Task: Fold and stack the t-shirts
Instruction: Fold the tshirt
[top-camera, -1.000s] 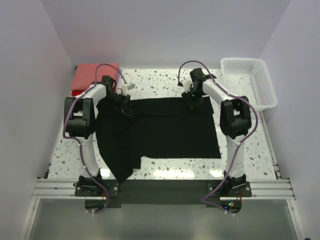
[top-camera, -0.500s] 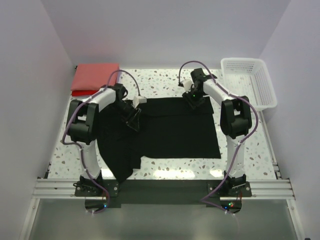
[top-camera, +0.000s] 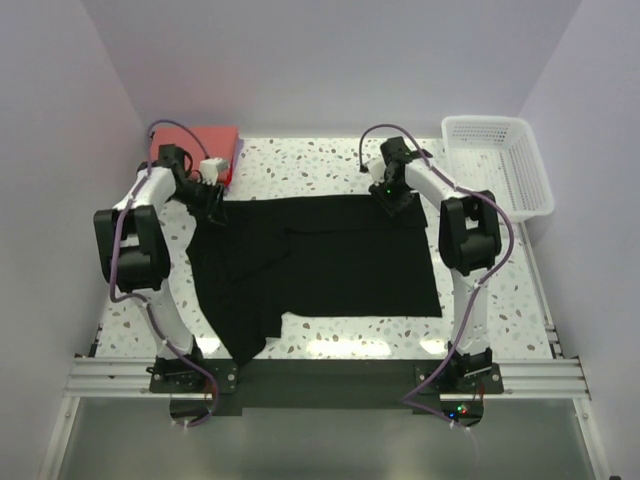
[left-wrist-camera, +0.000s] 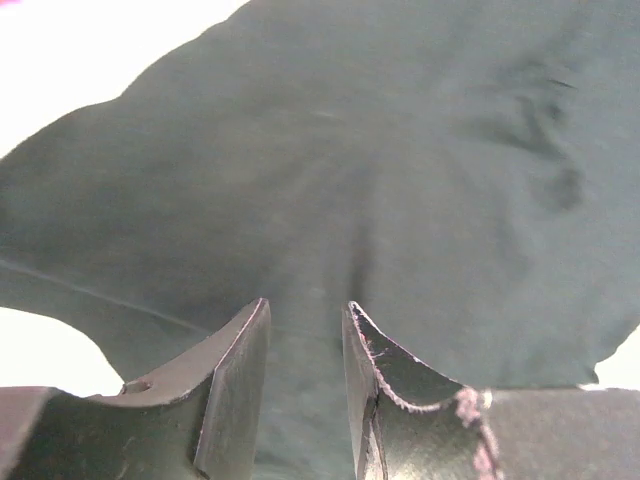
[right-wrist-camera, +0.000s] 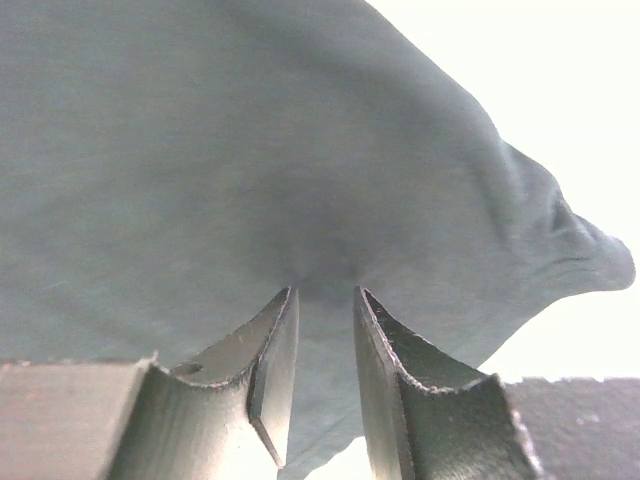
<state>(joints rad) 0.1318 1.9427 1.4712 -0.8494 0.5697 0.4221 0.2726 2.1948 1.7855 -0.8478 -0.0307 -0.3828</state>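
Note:
The black t-shirt (top-camera: 340, 255) lies spread on the speckled table, its left side rumpled and hanging toward the front edge. My left gripper (top-camera: 212, 205) is at its far left corner, jaws parted above the cloth in the left wrist view (left-wrist-camera: 307, 310). My right gripper (top-camera: 392, 203) is at the shirt's far edge toward the right, also parted over black cloth (right-wrist-camera: 250, 150). The folded coral-red t-shirts (top-camera: 222, 140) lie at the far left corner, partly hidden by my left arm.
A white plastic lattice basket (top-camera: 497, 165) stands at the far right of the table. Bare speckled table (top-camera: 310, 160) shows beyond the shirt and on both sides. The aluminium frame rail (top-camera: 320, 375) runs along the near edge.
My left gripper has swung from over the left part of the shirt back out to the far left. The right gripper has stayed put.

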